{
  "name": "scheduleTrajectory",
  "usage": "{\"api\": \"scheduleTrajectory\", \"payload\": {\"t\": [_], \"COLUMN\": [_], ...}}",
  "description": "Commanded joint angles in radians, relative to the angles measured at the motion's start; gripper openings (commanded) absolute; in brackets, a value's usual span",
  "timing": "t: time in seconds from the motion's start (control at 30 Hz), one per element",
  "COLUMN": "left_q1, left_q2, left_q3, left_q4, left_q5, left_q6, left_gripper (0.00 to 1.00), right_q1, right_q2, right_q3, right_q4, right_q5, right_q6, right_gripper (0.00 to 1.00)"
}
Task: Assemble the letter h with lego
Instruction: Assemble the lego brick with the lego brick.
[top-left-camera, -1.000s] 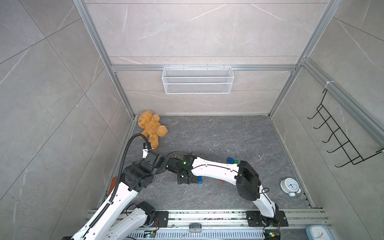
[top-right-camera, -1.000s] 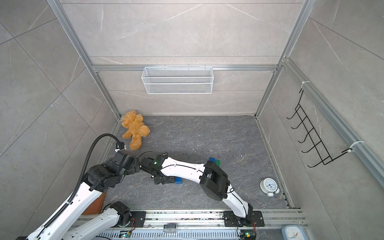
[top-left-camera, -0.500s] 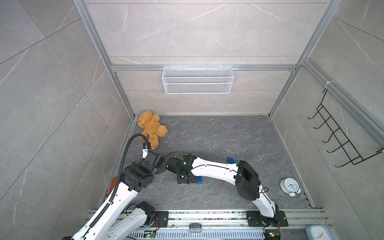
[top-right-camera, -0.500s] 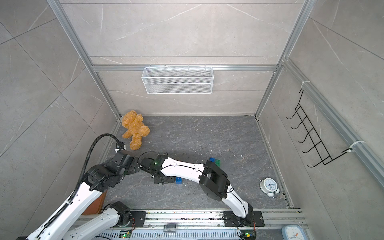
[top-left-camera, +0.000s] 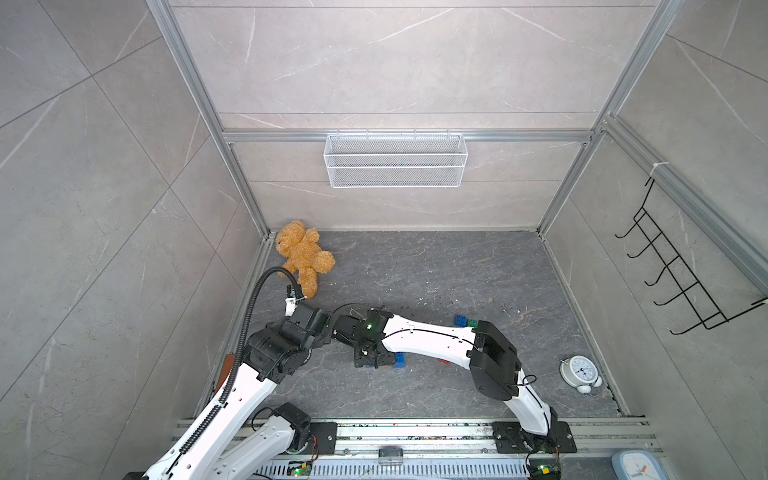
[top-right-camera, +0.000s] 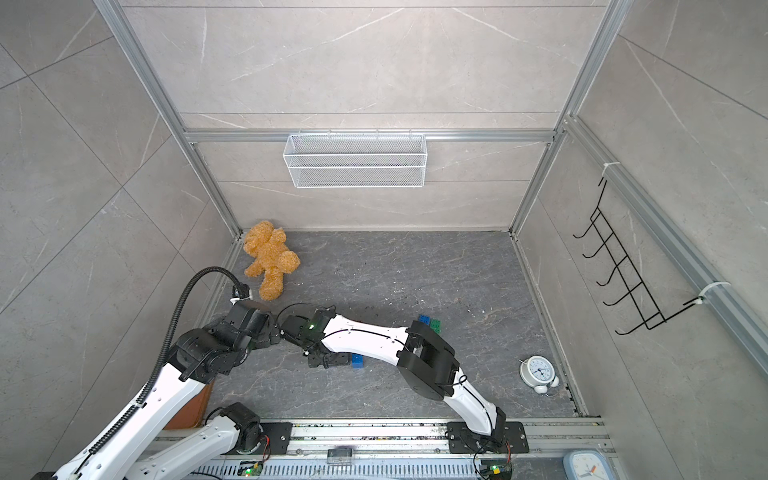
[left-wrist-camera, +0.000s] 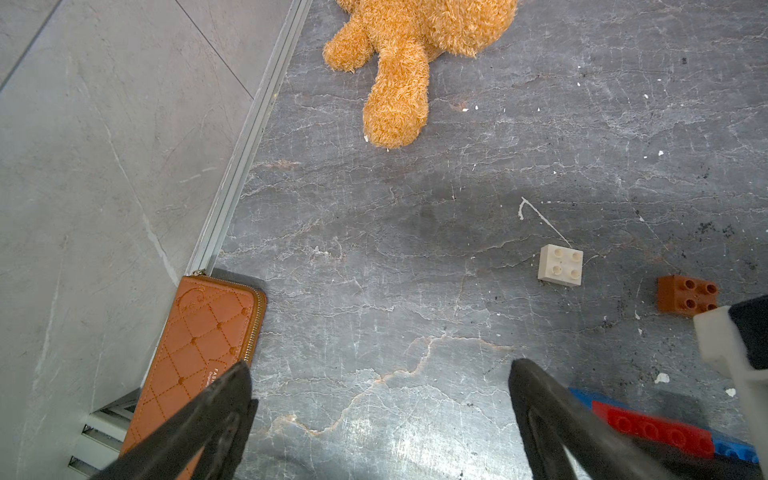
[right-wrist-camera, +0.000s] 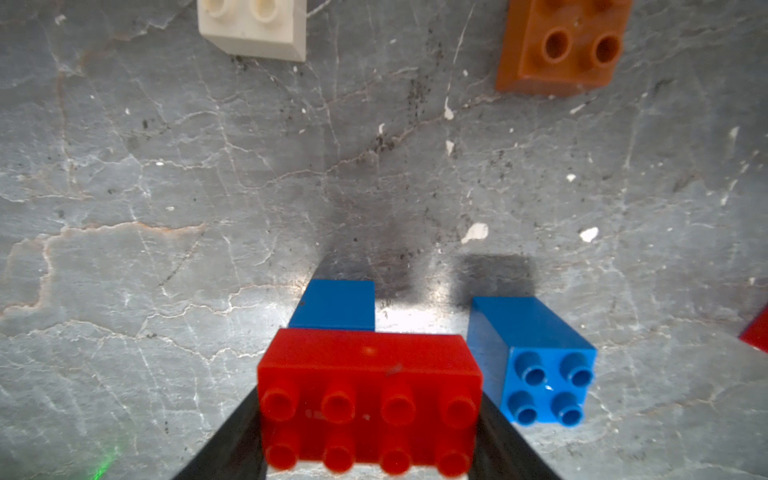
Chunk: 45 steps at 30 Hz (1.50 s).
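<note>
1. While the right pincer (right-wrist-camera: 368, 440) clamps the long red studded plastic brick (right-wrist-camera: 370, 374) by its short ends, a blue brick (right-wrist-camera: 336, 305) shows partly under it; can't tell if they touch.
2. Just beside stands another blue square studded brick (right-wrist-camera: 536, 361), on the grey stone counter (right-wrist-camera: 166, 208).
3. Farther off lie the white square brick (right-wrist-camera: 253, 25) and brown square brick (right-wrist-camera: 561, 45), apart from each other.
4. Spread wide and holding nothing, the left pincer (left-wrist-camera: 380, 386) hovers over the counter near a tan quilted wallet (left-wrist-camera: 203, 345).
5. By the right arm's elbow sits a blue-and-green brick pair (top-left-camera: 465, 321).
</note>
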Motion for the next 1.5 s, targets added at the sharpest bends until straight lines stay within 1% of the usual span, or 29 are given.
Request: {"api": "scheduleTrajectory", "payload": {"t": [0.0, 0.23, 0.27, 0.47, 0.77, 0.87, 1.1, 1.37, 1.47], "left_q1": [0.004, 0.003, 0.004, 0.004, 0.005, 0.006, 0.006, 0.005, 0.004], "left_q2": [0.001, 0.002, 0.002, 0.001, 0.002, 0.003, 0.006, 0.009, 0.011], "left_q3": [-0.001, -0.001, -0.002, -0.002, -0.002, -0.002, -0.001, -0.002, -0.002], "left_q4": [0.016, 0.017, 0.017, 0.016, 0.015, 0.015, 0.016, 0.016, 0.016], "left_q5": [-0.007, -0.008, -0.008, -0.008, -0.007, -0.007, -0.004, -0.003, -0.001], "left_q6": [0.013, 0.014, 0.013, 0.014, 0.014, 0.014, 0.016, 0.016, 0.016], "left_gripper": [0.99, 0.98, 0.98, 0.98, 0.98, 0.99, 0.98, 0.98, 0.98], "right_q1": [-0.003, -0.004, -0.004, -0.004, -0.006, -0.009, -0.009, -0.010, -0.011], "right_q2": [-0.002, -0.022, -0.029, -0.058, -0.039, -0.046, -0.022, 0.003, 0.034], "right_q3": [-0.027, -0.035, -0.036, -0.044, -0.059, -0.076, -0.111, -0.064, -0.028], "right_q4": [-0.028, -0.022, -0.021, -0.011, -0.011, -0.013, -0.003, -0.056, -0.090], "right_q5": [0.027, 0.016, 0.014, 0.008, 0.006, 0.018, -0.003, 0.008, 0.014], "right_q6": [-0.007, -0.006, -0.034, -0.042, -0.050, -0.031, 0.025, 0.026, 0.008], "right_gripper": [0.00, 0.00, 0.00, 0.00, 0.00, 0.00, 0.00, 0.00, 0.00]}}
